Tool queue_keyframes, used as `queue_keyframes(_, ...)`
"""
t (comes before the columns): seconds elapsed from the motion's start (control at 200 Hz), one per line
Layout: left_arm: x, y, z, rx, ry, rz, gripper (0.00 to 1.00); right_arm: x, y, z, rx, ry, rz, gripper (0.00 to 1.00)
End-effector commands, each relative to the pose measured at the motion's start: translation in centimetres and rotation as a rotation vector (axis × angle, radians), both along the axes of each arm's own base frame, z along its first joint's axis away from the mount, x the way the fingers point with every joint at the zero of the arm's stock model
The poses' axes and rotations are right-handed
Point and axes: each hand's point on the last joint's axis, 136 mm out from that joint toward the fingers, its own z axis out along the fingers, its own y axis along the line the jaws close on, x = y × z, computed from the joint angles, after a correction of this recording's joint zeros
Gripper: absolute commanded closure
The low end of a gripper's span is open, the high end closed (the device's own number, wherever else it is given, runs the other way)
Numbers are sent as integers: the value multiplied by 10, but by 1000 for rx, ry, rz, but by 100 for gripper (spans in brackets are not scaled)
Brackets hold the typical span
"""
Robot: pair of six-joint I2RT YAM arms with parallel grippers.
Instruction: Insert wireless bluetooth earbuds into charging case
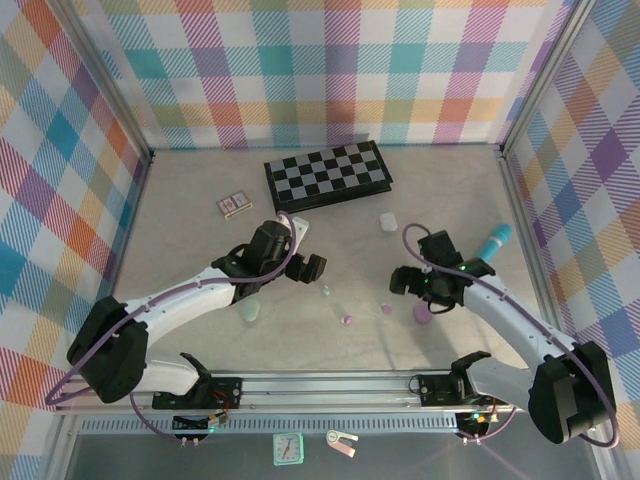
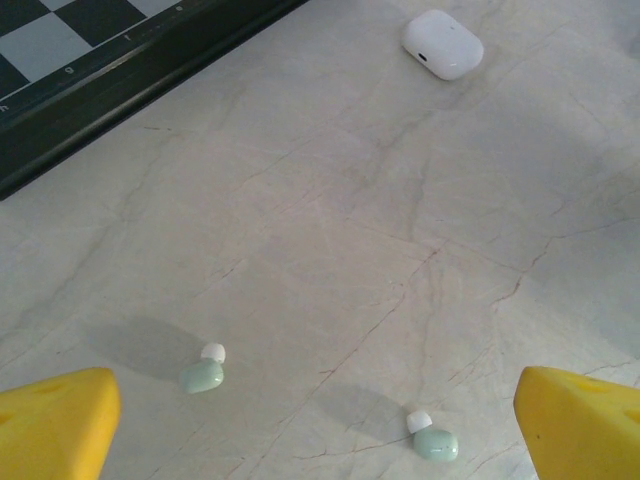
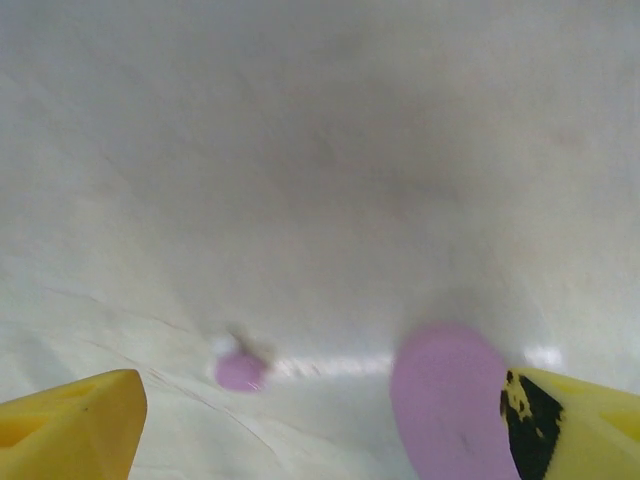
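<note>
Hangs left gripper (image 2: 320, 425) wide open above mint earbud (image 2: 203, 372) at seven o'clock and second mint earbud (image 2: 432, 440) at five, tips toward twelve. Right gripper (image 3: 320, 425) likewise agape, empty: lilac earbud (image 3: 240, 370) at seven, lilac case (image 3: 450, 410) beside five-o'clock finger.

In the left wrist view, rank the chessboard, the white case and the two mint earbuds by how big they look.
Largest to smallest:
1. chessboard, even cut off by the frame.
2. white case.
3. mint earbud nearer the board and other mint earbud: alike, so no ranking between them.
</note>
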Motion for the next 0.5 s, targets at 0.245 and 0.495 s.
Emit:
queue_keyframes(0.245,5,-16,13,-53,-17,-44,0,-28,-20,-43,-146,213,-68,26)
queue_keyframes(0.495,6,-15,10,-49,-13,-41,0,-36,-14,-48,-119,242,-31,43)
